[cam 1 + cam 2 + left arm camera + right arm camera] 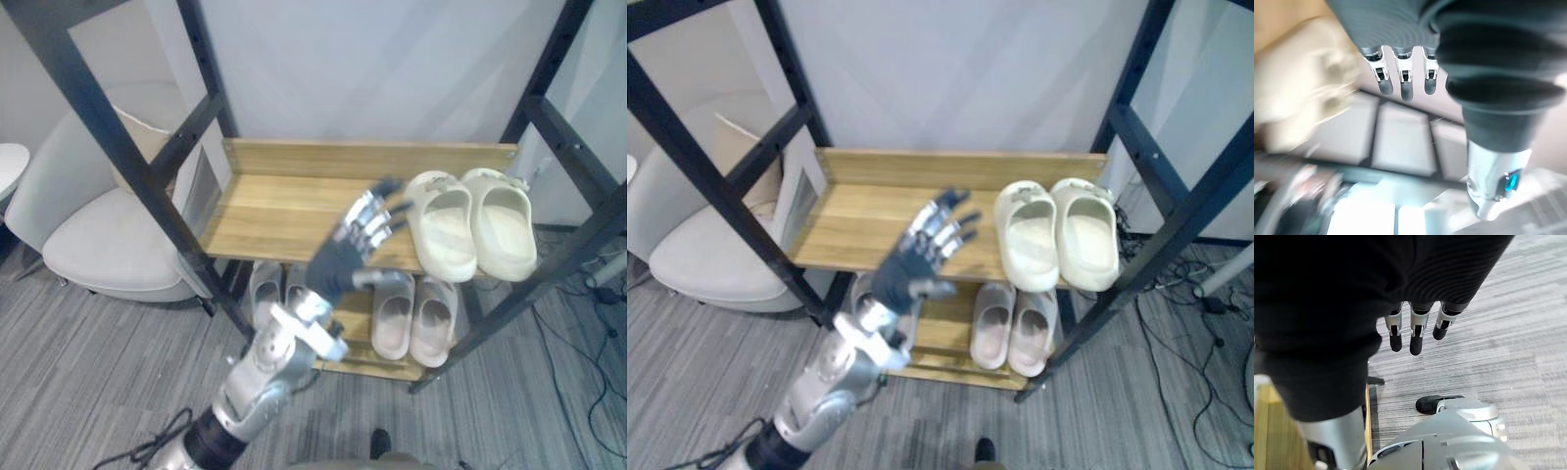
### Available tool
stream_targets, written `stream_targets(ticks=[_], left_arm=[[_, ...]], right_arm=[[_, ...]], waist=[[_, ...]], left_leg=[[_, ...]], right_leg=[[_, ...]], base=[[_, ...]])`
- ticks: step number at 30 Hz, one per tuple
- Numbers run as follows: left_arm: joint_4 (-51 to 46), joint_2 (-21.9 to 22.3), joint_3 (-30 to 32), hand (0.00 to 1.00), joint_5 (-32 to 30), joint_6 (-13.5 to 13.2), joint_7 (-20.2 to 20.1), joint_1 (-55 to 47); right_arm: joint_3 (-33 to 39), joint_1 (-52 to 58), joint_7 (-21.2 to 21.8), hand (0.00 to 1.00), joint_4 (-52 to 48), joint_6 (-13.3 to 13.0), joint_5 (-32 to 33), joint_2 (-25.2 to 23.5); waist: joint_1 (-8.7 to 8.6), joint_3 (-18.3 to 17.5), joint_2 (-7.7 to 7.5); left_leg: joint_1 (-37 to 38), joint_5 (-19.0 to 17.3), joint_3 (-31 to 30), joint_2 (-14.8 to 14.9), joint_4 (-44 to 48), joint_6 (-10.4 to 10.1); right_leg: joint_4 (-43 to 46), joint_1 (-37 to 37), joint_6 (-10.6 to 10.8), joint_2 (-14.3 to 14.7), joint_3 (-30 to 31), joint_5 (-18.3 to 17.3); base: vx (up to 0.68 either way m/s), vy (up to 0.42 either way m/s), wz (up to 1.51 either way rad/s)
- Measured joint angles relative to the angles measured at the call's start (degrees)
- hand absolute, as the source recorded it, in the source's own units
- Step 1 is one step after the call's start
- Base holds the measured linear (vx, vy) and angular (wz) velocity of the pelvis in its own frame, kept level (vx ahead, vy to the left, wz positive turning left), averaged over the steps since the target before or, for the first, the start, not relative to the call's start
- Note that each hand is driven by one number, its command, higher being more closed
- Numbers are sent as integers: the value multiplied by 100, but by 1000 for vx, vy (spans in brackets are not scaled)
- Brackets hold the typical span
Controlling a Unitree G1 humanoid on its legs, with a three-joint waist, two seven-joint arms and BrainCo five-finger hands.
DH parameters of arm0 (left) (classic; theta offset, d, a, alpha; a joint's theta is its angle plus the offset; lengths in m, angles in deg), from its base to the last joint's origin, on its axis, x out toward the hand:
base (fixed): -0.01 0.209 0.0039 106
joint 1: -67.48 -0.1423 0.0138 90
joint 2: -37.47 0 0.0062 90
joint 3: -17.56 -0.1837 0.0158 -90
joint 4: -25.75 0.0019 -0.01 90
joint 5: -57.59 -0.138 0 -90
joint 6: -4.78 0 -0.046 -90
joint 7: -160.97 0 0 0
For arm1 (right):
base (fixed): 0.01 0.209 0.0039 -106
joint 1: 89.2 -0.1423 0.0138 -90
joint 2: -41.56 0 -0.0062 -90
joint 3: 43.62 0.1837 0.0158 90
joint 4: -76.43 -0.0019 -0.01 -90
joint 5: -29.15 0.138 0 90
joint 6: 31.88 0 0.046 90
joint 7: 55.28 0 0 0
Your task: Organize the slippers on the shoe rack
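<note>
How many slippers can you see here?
6: two cream slippers on the upper shelf, right; two beige slippers on the lower shelf, right; two grey slippers lower left, partly hidden behind the left hand.

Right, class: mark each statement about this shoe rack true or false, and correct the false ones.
1. A cream pair of slippers sits on the upper shelf. True.
2. The left hand is curled round a slipper. False: its fingers are spread, holding nothing.
3. No slippers sit below. False: a pale pair stands on the lower shelf.
4. A grey chair stands beside the rack. True.
5. The right hand hangs over carpet, empty. True.
</note>
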Motion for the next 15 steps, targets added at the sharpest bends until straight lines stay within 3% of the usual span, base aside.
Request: stream_targets(ticks=[4,7,9,14,15], left_arm=[[1523,-154,-121,0,-33,279,-387,-456],[3152,-131,99,0,-737,382,-452,-632],[3645,-81,241,0,-923,399,-442,-660],[5824,368,1420,0,-1857,453,-106,-630],[6429,500,1756,0,-2318,467,53,-605]], right_arm=[[-104,-28,34,0,29,-3,-1,68],[-219,-53,33,0,32,-7,-1,110],[-242,-54,30,0,39,-7,1,103],[-260,-54,-55,0,59,-7,2,-22],[-252,-68,-110,0,77,-7,1,-53]], waist=[[8,-34,35],[11,-25,-5],[17,-27,-30],[32,-20,-161],[37,-26,-177]], left_leg=[[4,-11,7,18,33,-18],[0,-52,17,54,37,-82],[1,-67,20,73,41,-108],[14,-62,10,165,33,-159],[53,-47,10,193,31,-156]], right_leg=[[-5,11,-25,16,0,-10],[-42,13,-19,49,-1,-24],[-43,12,-24,65,-1,-32],[-43,21,-87,155,-6,-69],[-43,46,-136,183,-4,-62]], base=[[-12,-5,-1],[-45,-19,-3],[-19,-11,-1],[14,-35,-1],[49,-20,0]])
